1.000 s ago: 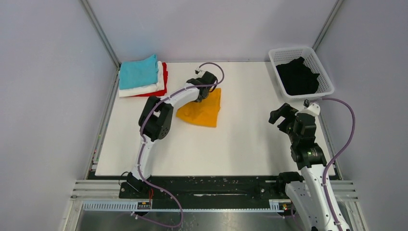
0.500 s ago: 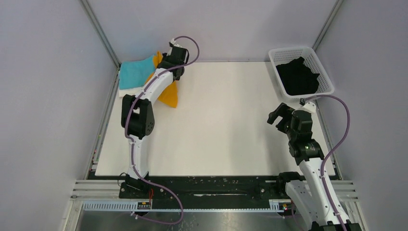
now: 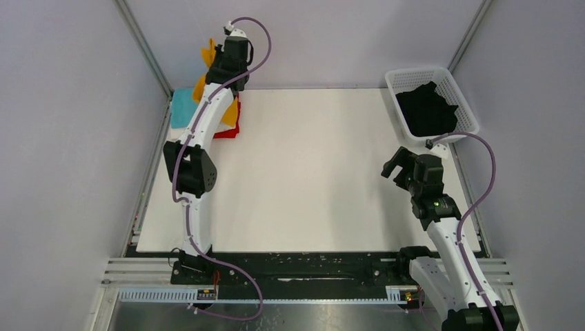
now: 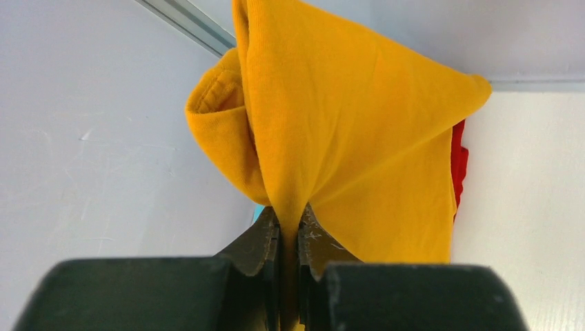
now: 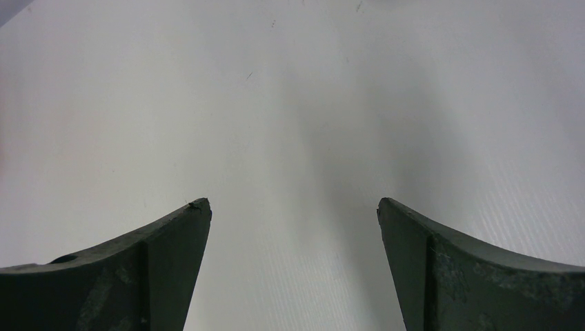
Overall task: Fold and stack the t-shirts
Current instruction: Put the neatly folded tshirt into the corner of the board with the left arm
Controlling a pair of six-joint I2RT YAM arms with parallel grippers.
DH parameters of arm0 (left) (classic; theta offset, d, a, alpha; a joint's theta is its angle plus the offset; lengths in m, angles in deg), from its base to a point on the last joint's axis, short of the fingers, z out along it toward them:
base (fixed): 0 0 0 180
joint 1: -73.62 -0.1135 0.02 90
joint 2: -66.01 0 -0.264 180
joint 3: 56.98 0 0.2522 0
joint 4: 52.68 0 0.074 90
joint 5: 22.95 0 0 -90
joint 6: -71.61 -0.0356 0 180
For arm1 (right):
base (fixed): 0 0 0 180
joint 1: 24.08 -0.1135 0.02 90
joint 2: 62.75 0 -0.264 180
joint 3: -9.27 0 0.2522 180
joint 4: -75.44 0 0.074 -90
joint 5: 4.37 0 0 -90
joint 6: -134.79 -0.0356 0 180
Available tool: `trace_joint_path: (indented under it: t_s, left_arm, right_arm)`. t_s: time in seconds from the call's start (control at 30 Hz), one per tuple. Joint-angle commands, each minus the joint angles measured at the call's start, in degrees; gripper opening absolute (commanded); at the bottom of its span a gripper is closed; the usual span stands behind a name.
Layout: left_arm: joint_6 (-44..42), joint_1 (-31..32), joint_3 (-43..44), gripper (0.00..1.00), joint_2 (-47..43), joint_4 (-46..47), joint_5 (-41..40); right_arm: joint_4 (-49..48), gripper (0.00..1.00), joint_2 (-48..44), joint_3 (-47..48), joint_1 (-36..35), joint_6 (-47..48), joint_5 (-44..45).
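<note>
Top external view: the left gripper (image 4: 288, 227), clamped on the mustard-orange shirt (image 3: 206, 54), now hangs it above the folded stack (image 3: 181, 107) at upper left, off mid-table; release likely follows. Right gripper (image 5: 293, 207) gapes, empty.

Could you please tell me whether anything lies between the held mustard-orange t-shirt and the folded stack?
Nothing visible does. The left gripper holds the soft mustard-orange t-shirt over the corner stack, whose folded teal t-shirt on top carries nothing where it shows.
</note>
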Motion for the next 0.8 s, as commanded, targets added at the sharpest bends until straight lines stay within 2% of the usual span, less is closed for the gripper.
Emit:
trace_joint_path:
  t_s: [0.0,0.13,0.37,0.53,0.77]
  left_arm:
    - [-0.2,-2.2,5.2,0.0,-0.1,0.6,1.9]
    - [-1.2,-4.2,6.6,0.0,2.7,1.9,3.6]
    - [-6.1,-7.6,8.5,0.0,10.8,9.1,0.0]
    - [-6.2,-10.4,11.3,0.0,16.9,12.5,-1.5]
    - [-5.8,-13.6,11.7,0.0,20.8,19.1,-1.3]
  right_arm:
    - [-2.4,0.99,0.2,1.0,0.1,0.8,2.1]
    - [-2.4,1.0,0.6,1.3,0.1,0.8,2.4]
    - [-2.0,0.99,2.6,1.8,0.1,0.6,2.4]
    - [-1.4,1.0,4.3,2.5,0.1,0.5,2.5]
    - [-1.4,0.99,7.4,3.4,0.1,0.1,2.0]
